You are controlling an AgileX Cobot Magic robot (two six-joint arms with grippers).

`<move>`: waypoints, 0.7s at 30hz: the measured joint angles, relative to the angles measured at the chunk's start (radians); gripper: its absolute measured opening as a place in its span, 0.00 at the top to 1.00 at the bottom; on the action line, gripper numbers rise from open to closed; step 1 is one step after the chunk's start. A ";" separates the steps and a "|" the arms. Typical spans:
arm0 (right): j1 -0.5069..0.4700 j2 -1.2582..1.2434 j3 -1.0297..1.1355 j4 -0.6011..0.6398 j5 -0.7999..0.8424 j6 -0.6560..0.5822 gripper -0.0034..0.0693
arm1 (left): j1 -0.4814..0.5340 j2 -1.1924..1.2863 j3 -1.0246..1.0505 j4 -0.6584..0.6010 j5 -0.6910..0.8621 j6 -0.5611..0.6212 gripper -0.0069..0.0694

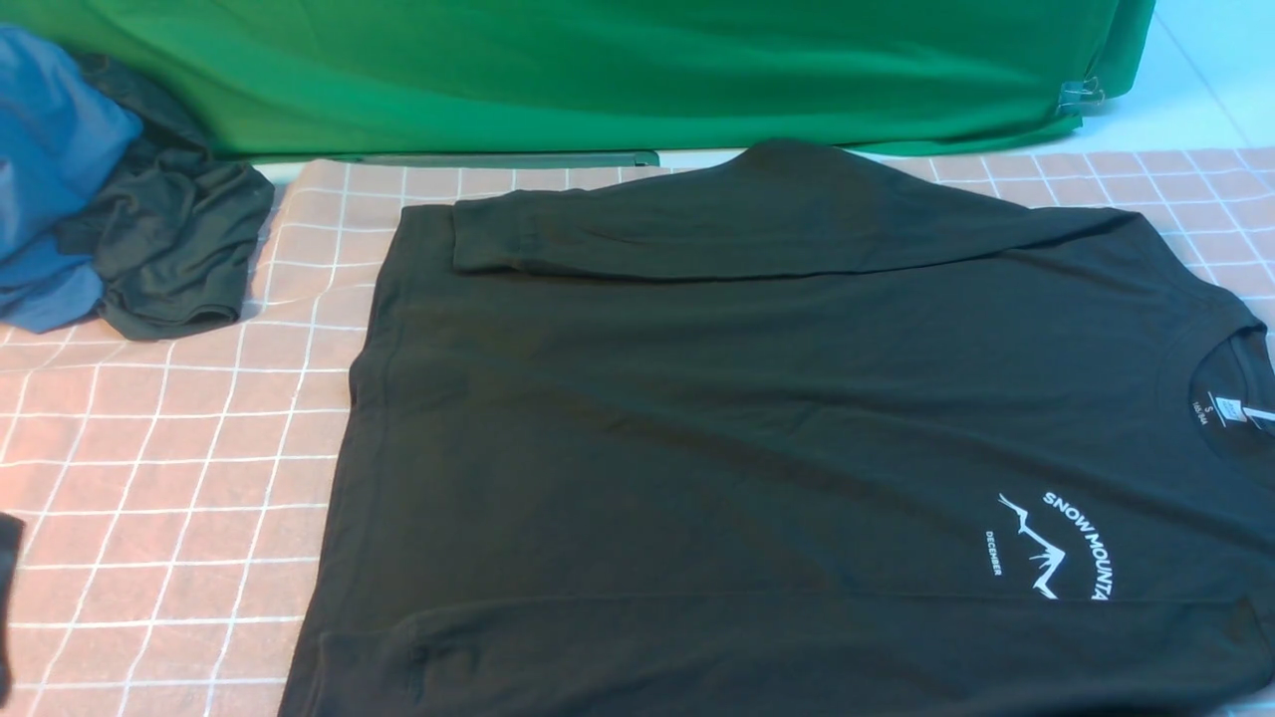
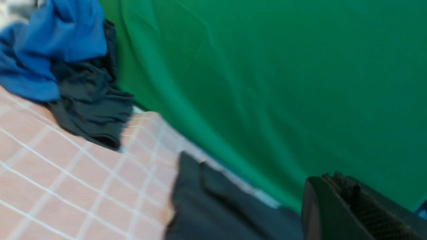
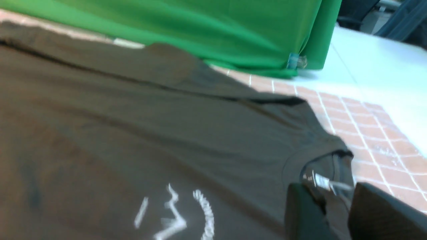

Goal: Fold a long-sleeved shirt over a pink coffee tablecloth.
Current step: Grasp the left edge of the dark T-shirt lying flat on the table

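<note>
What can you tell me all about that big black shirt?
The black shirt looks like soft cotton. It lies spread flat, front up, on the pink checked tablecloth, round neck toward the robot's right. Its far sleeve is folded across the body. A white mountain print reading SNOW MOUNTA sits on the chest, and a small label shows inside the neck.

Front view looks forward and down over the shirt (image 1: 697, 418). Both wrist views sit low and close; all views share the green cloth (image 2: 267, 83).
</note>
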 joint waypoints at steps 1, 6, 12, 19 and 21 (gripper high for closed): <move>0.000 0.000 0.000 0.034 -0.021 0.024 0.61 | 0.000 0.000 0.000 -0.015 -0.020 -0.028 0.89; 0.000 0.000 0.000 0.203 -0.206 0.327 0.61 | 0.000 0.000 0.000 -0.038 -0.238 -0.200 0.89; 0.000 0.000 0.000 0.231 -0.346 0.463 0.61 | 0.000 0.006 -0.092 0.039 -0.418 -0.322 0.89; 0.000 0.000 0.000 0.231 -0.414 0.549 0.62 | 0.000 0.284 -0.510 0.147 0.308 -0.245 0.89; 0.007 0.000 -0.008 0.231 -0.420 0.596 0.65 | 0.000 0.413 -0.605 0.149 0.514 -0.142 0.89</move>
